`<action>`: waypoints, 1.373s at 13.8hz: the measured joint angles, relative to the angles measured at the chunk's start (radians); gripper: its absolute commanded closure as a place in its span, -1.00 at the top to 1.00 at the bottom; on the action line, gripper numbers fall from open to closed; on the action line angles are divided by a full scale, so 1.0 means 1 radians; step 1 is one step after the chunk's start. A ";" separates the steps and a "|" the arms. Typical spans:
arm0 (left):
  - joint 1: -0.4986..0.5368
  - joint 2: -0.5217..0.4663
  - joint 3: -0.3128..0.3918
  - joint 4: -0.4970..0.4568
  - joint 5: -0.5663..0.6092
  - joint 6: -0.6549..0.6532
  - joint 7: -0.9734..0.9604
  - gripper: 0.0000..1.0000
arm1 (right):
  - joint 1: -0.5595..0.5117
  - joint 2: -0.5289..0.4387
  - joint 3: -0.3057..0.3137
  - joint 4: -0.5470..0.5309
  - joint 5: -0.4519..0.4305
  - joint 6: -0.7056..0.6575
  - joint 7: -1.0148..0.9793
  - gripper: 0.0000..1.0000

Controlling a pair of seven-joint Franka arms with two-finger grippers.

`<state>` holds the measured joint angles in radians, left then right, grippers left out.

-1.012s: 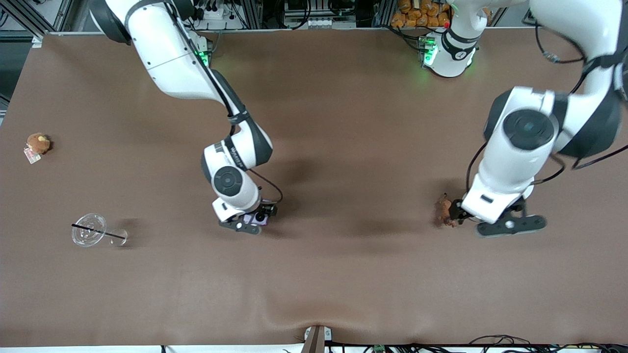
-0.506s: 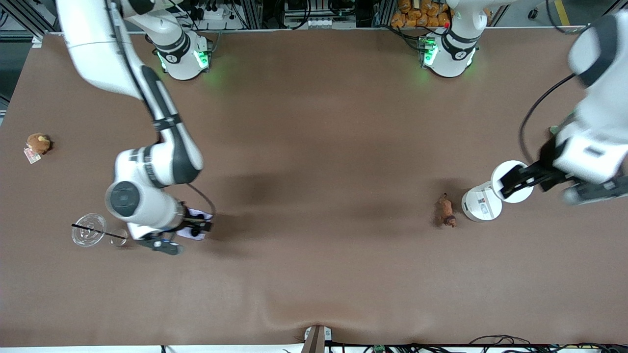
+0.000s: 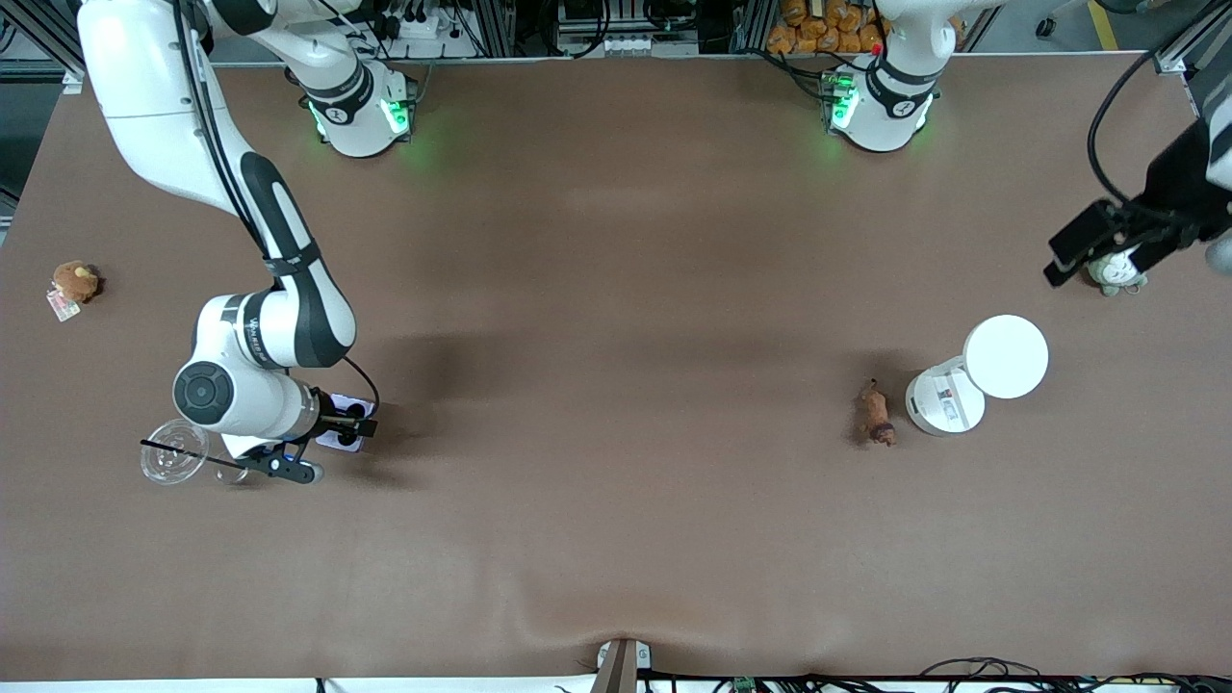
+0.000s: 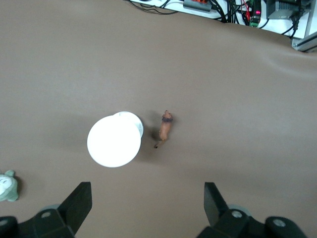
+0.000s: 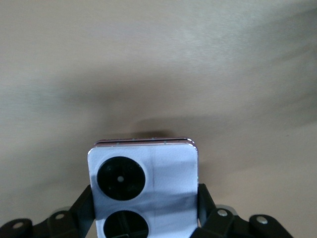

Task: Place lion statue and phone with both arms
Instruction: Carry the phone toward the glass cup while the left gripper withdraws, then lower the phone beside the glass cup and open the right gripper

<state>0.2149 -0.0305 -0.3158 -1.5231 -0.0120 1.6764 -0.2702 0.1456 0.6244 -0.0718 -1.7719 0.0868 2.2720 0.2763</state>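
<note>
Right gripper [image 3: 339, 430] clamps the phone [image 5: 144, 186] just above the table [image 3: 616, 529], beside a clear cup [image 3: 174, 464]. Left gripper [image 4: 143, 206], fingers spread and empty, hangs high above the lion statue [image 3: 875, 415].

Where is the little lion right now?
The lion statue lies on the table toward the left arm's end, right beside the white round container, with no end effector touching it.

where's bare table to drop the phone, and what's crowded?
Bare: the wide middle strip between the right gripper holding the phone and the lion statue, plus the table edge nearest the front camera. Crowded: clear cup right beside the right gripper; white canister beside the lion. Left gripper, open, is over the grey-green plush.
</note>
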 measured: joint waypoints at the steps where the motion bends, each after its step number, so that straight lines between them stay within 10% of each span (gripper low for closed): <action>1: 0.001 -0.006 0.006 -0.002 0.000 -0.004 0.020 1.00 | -0.016 0.000 0.000 -0.011 0.000 0.009 -0.028 -1.00; 9: 0.022 -0.004 0.024 -0.020 0.000 -0.004 0.116 1.00 | -0.125 0.000 0.000 -0.029 0.000 0.077 -0.171 -1.00; 15: -0.204 -0.012 0.277 -0.025 0.000 -0.055 0.215 1.00 | -0.130 0.020 0.003 -0.034 0.000 0.122 -0.251 -0.90; 17: -0.216 -0.025 0.278 -0.024 0.000 -0.075 0.231 1.00 | -0.130 0.025 0.007 -0.034 0.000 0.129 -0.266 -0.33; 18: -0.219 -0.029 0.279 -0.024 0.000 -0.083 0.241 1.00 | -0.130 0.025 0.007 -0.034 0.000 0.131 -0.270 0.58; 19: -0.225 -0.029 0.280 -0.024 0.000 -0.087 0.245 1.00 | -0.130 0.026 0.008 -0.034 0.000 0.133 -0.273 1.00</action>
<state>-0.0100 -0.0599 -0.0357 -1.5470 -0.0124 1.5891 -0.0248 0.0155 0.6504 -0.0633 -1.8057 0.0868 2.4052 0.0037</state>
